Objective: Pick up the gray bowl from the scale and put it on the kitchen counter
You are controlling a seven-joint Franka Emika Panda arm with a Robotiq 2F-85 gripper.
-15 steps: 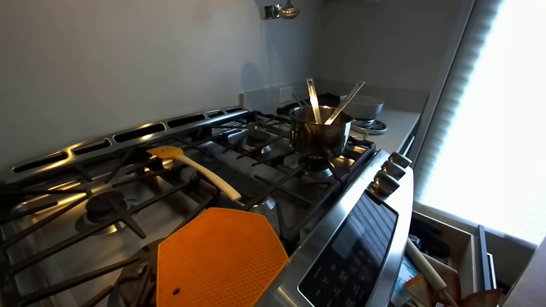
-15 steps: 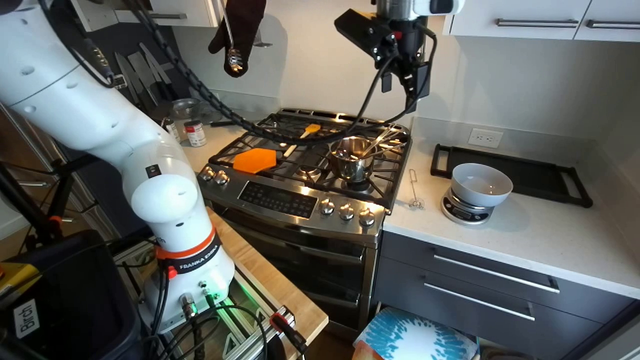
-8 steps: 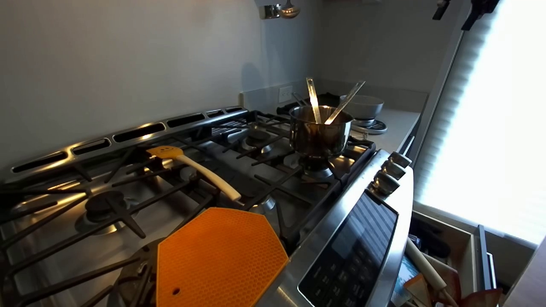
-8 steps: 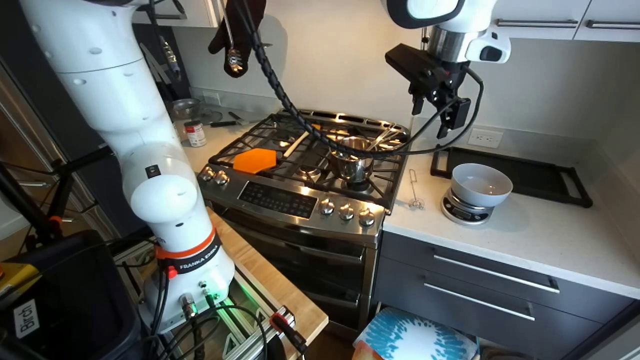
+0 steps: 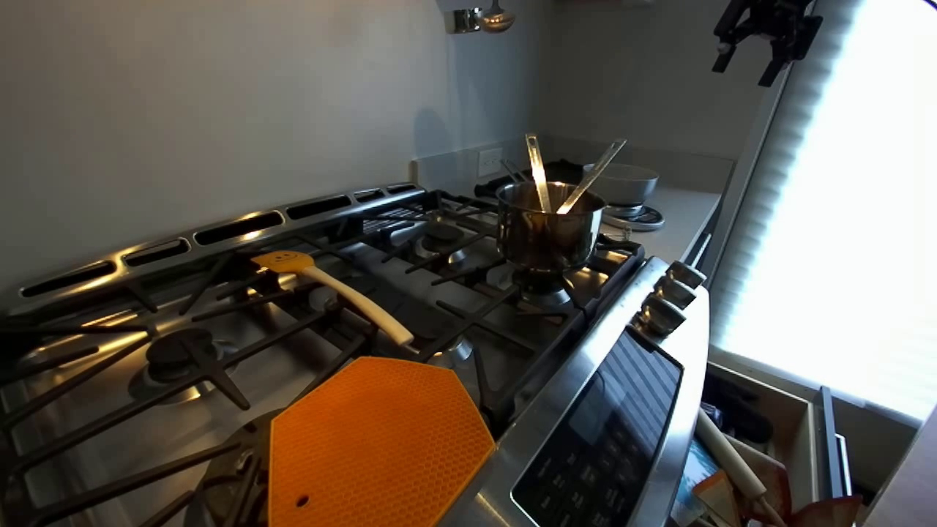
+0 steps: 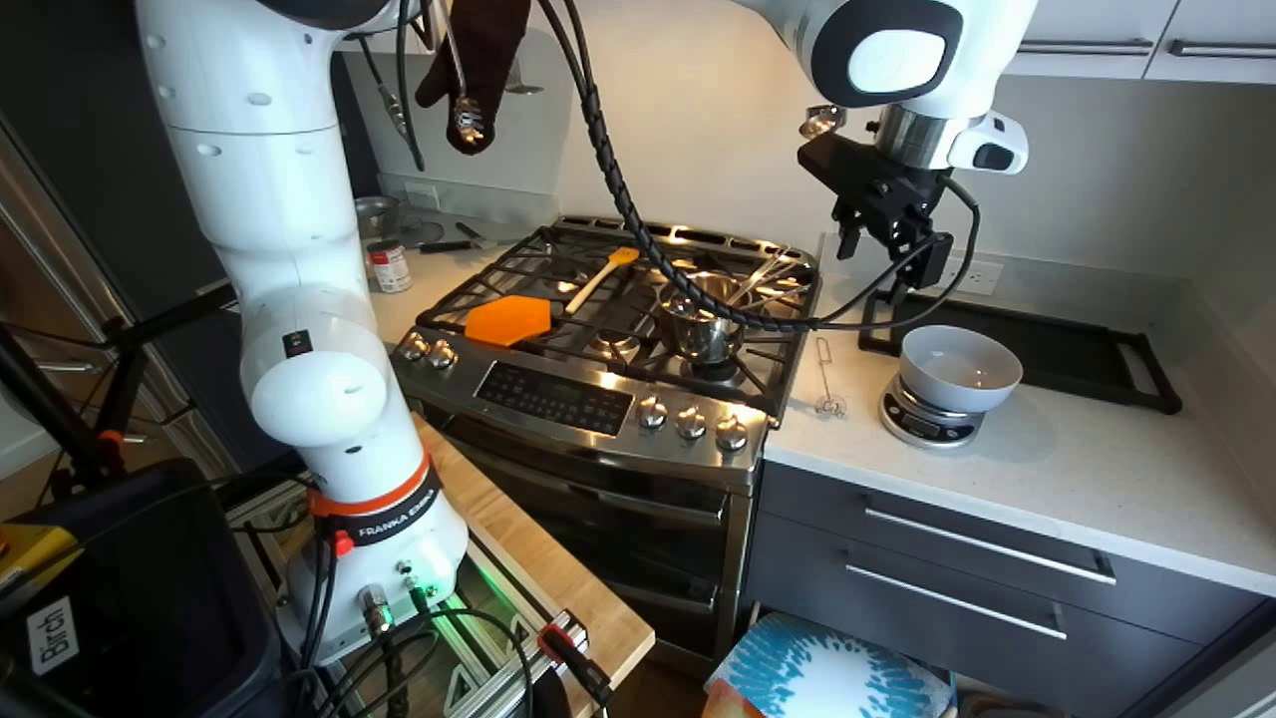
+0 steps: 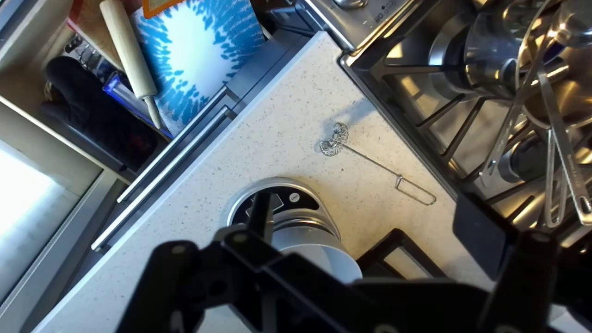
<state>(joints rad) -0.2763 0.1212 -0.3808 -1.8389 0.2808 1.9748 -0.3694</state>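
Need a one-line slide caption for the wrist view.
Wrist view: open over the counter, the claw partly hides the bowl on the scale; a whisk lies near the stove.

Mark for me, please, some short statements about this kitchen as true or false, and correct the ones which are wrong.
1. The gray bowl sits on the scale. True.
2. The hand is shut around the gray bowl. False: it is open and apart from the bowl.
3. The orange mat lies on the stove. True.
4. The whisk stands in the pot. False: it lies on the kitchen counter, between the stove and the scale.
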